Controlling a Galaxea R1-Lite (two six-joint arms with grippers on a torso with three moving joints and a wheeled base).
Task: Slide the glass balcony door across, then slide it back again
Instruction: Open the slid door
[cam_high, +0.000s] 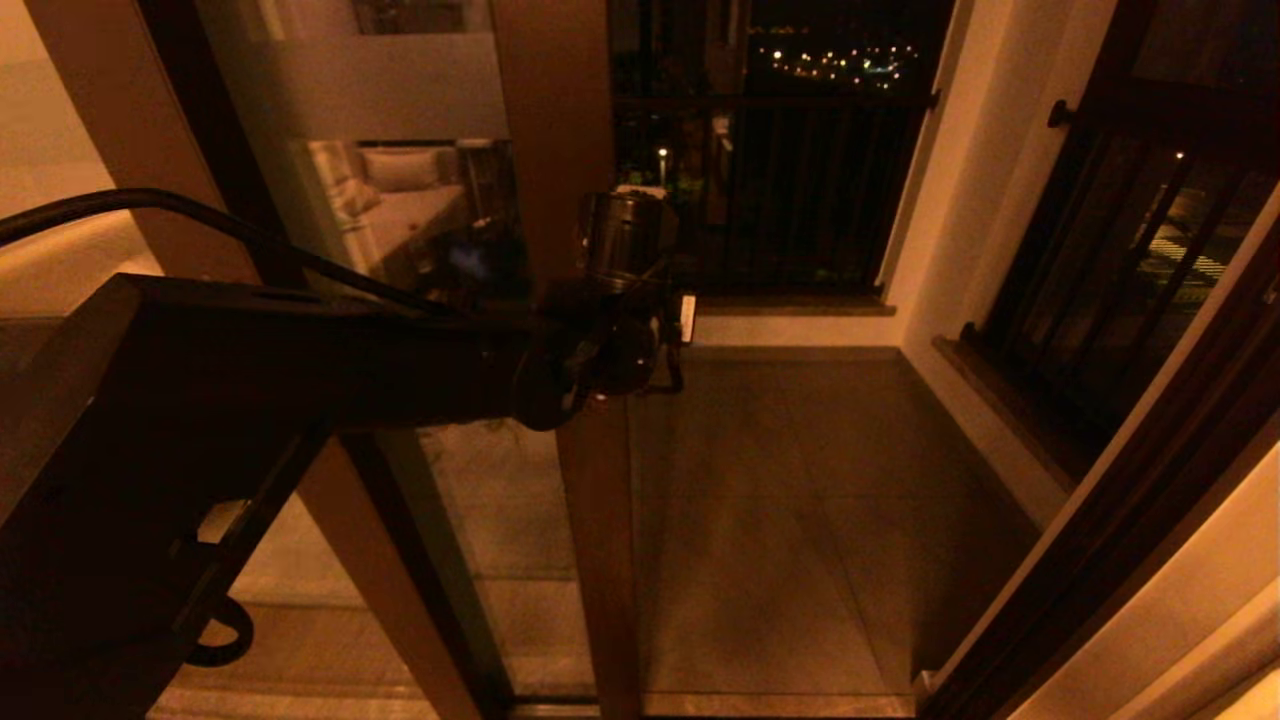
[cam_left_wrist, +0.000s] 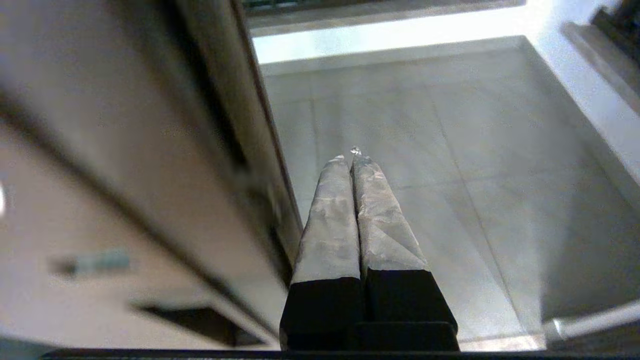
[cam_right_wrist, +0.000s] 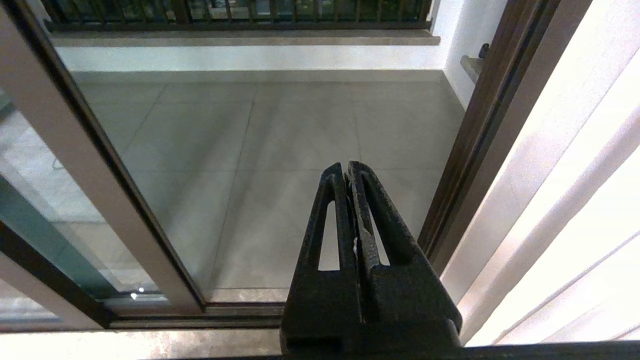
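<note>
the left gripper's fingers are pressed together with nothing between them, and the right gripper's fingers are likewise pressed together and hold nothing.

head view: the left gripper reaches across at the free edge of the glass balcony door, whose brown stile runs top to bottom through the middle; i cannot tell whether it touches the stile. the door stands slid to the left, with open doorway to its right. a frosted band crosses the glass near the top; no writing on it can be read. beyond lie the balcony floor and a dark railing.

left wrist view: the left gripper points forward, nearly level, with the tiled floor beyond it, just beside the door's stile.

right wrist view: the right gripper hangs parked at the threshold, well apart from the door, near the brown door jamb.
</note>
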